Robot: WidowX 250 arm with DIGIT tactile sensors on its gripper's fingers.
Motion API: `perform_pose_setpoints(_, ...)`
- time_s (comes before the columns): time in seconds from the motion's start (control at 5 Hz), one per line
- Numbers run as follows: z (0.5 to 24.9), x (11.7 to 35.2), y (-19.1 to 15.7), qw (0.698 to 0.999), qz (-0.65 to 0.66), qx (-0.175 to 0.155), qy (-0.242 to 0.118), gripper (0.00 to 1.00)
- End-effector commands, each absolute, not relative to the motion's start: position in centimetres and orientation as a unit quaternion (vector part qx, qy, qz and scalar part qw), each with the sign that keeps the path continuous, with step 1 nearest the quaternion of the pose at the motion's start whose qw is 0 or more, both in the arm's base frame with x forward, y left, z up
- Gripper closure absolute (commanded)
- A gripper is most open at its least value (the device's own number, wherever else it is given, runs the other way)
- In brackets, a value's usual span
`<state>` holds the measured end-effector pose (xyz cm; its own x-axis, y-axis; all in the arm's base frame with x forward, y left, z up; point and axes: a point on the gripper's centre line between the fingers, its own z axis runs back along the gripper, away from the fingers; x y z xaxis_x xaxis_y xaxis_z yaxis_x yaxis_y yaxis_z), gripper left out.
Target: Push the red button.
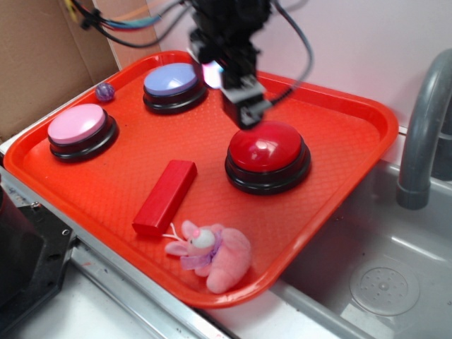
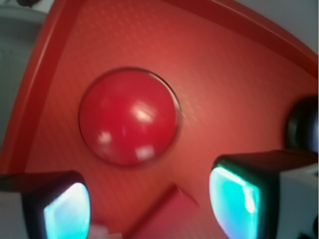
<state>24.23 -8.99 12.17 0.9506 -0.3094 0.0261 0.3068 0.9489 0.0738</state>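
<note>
The red button is a large glossy red dome on a black ring base, right of the middle of the orange-red tray. My gripper hangs well above the tray, just left of the button, fingers pointing down. In the wrist view the button lies ahead of my gripper. The two fingers stand wide apart with nothing between them, so the gripper is open. Neither fingertip touches the dome.
On the tray are a pink button, a lavender-blue button, a flat red block, a pink plush bunny and a small purple ball. A grey sink and faucet are at the right.
</note>
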Motion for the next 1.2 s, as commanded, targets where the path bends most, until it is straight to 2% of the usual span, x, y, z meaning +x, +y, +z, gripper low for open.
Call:
perform_pose_setpoints(0.0,15.5,23.1,-8.6,0.986,-0.166,0.019,-0.028,0.00)
perform_pose_setpoints(0.4,16.7,21.3,-7.0,0.989,-0.145,-0.003,-0.029,0.00)
perform_pose_setpoints(1.0,17.7,19.6,-6.3,0.992,-0.122,-0.008,-0.022,0.00)
